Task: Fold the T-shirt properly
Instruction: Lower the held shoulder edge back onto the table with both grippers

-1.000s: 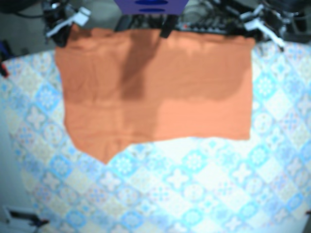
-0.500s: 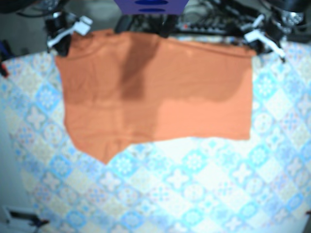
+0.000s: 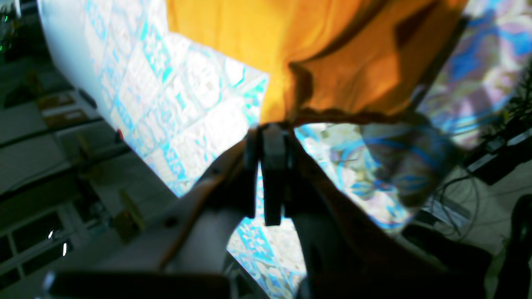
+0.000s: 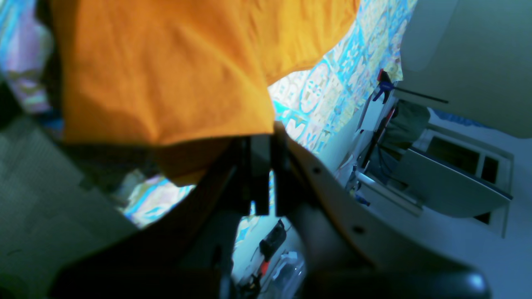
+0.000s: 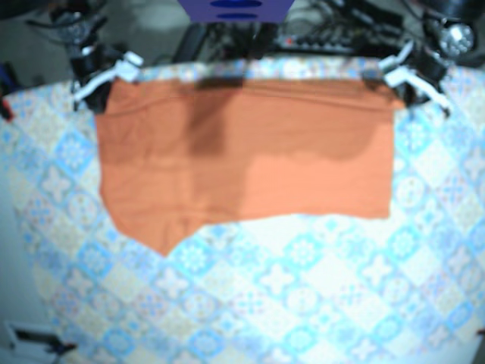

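The T-shirt (image 5: 250,152) lies spread on the bench (image 5: 303,296), toward its far side. Its long axis runs across the bench, from one arm to the other.

**Hand state**
- The left hand (image 3: 270,128) is closed. In its wrist view the jaws are pressed together with orange fabric pinched at their tips. It holds the far corner on its own side.
- The right hand (image 4: 262,139) is also closed. Fabric drapes from its tips in its wrist view. It holds the opposite far corner.

**Key relation**
- The far edge is stretched between the two hands, and the wrist views suggest it is raised well off the bench.
- From both hands the body of the T-shirt extends toward the near side of the bench.
- Each hand is at its own corner, so neither is nearer than the other.
- The near edge is uneven: a pointed flap (image 5: 163,246) juts out on the right arm's side.

**Next step (judgement)**
- The fold most likely goes across the short axis, with the far edge carried toward the near edge.
- Move both hands together and level. If one leads, the held edge will skew.
- Expect the flap side to need correcting afterwards.
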Controlling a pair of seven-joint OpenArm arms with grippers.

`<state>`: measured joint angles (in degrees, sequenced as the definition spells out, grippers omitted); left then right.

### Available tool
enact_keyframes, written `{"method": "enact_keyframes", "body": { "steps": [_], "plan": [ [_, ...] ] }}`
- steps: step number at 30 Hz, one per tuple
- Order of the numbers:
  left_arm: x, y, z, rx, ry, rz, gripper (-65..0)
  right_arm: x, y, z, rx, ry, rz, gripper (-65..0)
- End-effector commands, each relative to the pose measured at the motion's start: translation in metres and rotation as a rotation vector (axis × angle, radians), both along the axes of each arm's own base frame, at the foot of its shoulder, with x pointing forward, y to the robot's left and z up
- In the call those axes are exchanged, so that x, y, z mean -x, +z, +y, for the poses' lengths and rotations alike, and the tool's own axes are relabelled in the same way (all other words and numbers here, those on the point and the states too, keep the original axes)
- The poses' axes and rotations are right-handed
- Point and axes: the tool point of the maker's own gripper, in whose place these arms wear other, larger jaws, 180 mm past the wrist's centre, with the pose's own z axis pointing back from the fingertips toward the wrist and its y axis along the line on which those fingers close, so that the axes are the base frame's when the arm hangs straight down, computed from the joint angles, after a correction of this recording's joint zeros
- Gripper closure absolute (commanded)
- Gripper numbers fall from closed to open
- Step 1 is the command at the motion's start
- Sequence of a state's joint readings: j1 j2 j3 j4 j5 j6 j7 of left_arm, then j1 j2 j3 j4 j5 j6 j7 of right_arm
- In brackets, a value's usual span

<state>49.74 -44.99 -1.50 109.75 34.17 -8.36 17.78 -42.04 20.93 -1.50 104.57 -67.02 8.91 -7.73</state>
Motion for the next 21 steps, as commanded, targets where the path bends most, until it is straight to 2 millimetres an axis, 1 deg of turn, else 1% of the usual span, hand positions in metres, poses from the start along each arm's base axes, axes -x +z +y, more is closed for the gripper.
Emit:
{"method": "enact_keyframes", "body": {
  "steps": [1,4,7,11,16,21],
  "plan": [
    [-0.008,0.005,-0.002,-0.003,-0.012,-0.026,0.0,-0.008,0.008,0.002,0.001,0.011,-0.034,0.0],
    [-0.012,-0.001,0.001,-0.010,-0.009,-0.011,0.0,-0.024,0.008,0.013,-0.019,0.033,-0.059,0.0],
    [-0.017,-0.006,0.001,0.007,0.025,-0.020,0.0,-0.029,0.000,0.014,-0.021,0.036,-0.048,0.0],
    [-0.023,-0.014,0.005,0.010,0.055,-0.004,0.0,-0.034,-0.010,0.019,-0.029,0.047,-0.035,0.0],
    [-0.030,-0.018,0.015,-0.006,0.078,-0.009,0.0,-0.039,-0.021,0.012,-0.017,0.031,-0.018,0.0],
    [-0.032,-0.020,0.025,-0.024,0.092,-0.008,0.0,-0.045,-0.027,0.005,-0.007,0.020,-0.015,0.0]
  ]
}}
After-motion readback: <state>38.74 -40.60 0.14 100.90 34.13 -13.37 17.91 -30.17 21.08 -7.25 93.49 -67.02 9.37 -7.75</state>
